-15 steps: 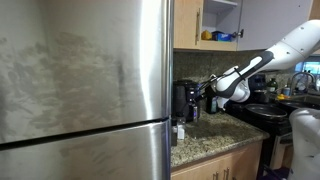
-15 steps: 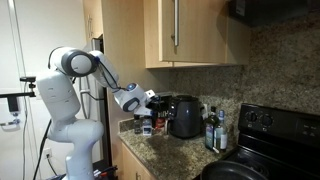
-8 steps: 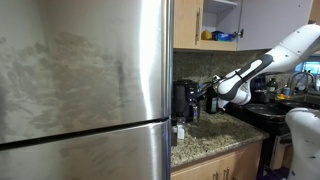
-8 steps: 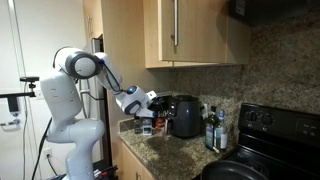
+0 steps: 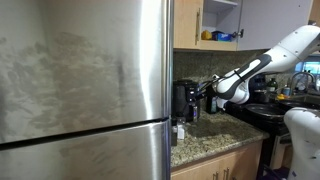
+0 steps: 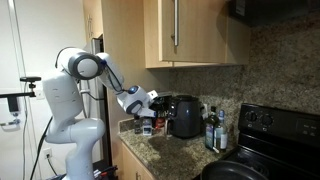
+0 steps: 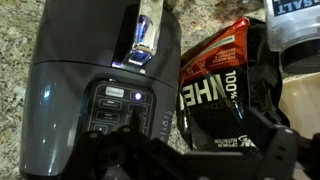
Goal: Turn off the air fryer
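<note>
The air fryer [image 7: 95,90] is dark with a silver handle [image 7: 145,40] and fills the left of the wrist view. Its control panel [image 7: 120,108] has one button lit white [image 7: 135,97]. My gripper [image 7: 208,128] hovers just above it, open and empty, with the left fingertip [image 7: 132,118] over the panel just below the lit button. In both exterior views the gripper [image 5: 205,97] [image 6: 151,104] is right beside the air fryer [image 5: 181,100] [image 6: 185,116] on the granite counter [image 6: 170,150].
A black "100% Whey" bag [image 7: 215,95] lies against the fryer's right side. Bottles [image 6: 212,130] stand beside a black stove [image 6: 270,125]. A steel fridge [image 5: 85,90] stands on one side. Wooden cabinets [image 6: 185,30] hang overhead.
The arm has edged slightly toward the air fryer; the gripper is a little closer to it. Nothing else has moved.
</note>
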